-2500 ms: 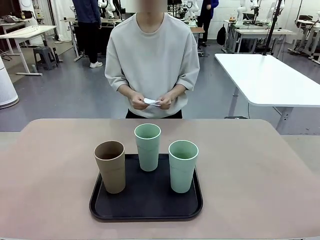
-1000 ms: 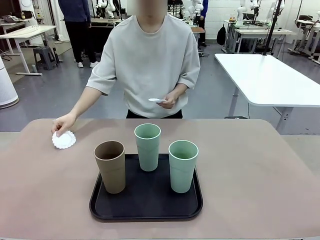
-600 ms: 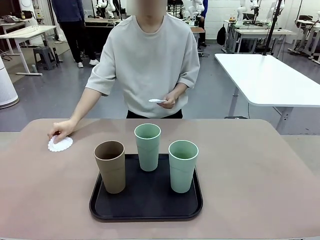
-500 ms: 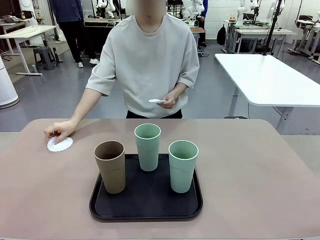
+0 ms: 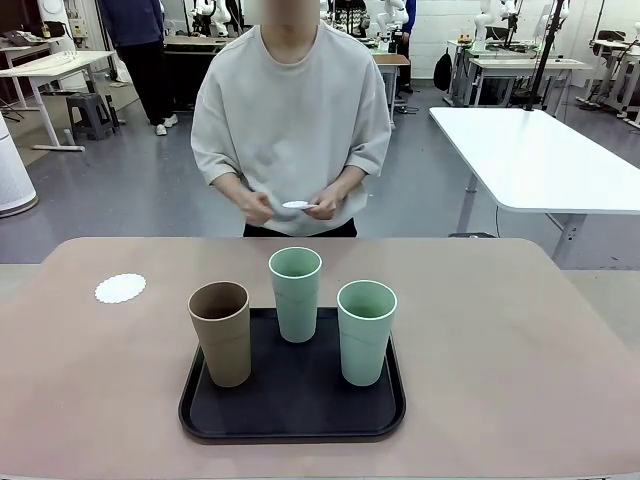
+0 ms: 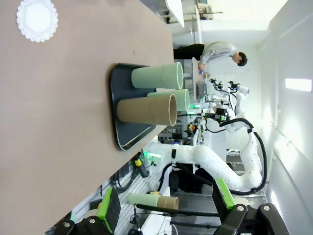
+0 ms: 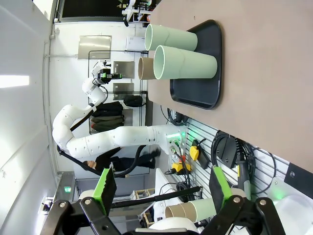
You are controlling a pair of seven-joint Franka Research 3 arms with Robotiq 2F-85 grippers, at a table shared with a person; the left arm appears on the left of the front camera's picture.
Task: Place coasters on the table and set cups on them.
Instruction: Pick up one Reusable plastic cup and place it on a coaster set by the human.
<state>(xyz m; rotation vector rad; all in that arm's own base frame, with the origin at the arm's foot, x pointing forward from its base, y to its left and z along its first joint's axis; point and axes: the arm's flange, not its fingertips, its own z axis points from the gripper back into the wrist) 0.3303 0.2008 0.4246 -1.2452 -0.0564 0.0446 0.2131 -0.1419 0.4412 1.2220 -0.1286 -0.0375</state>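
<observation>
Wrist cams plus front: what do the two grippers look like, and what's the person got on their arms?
Left gripper: black angular two-finger linkage with round pivot bolts at the knuckles and bright green pads on the inner finger faces. Right gripper: same build, black with green pads. The person wears a loose pale grey top with wide sleeves that end about the elbow.

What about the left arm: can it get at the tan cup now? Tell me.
Probably yes. The tan cup stands upright at the tray's left front, its left side bare; the open left tool faces it with nothing between.
</observation>
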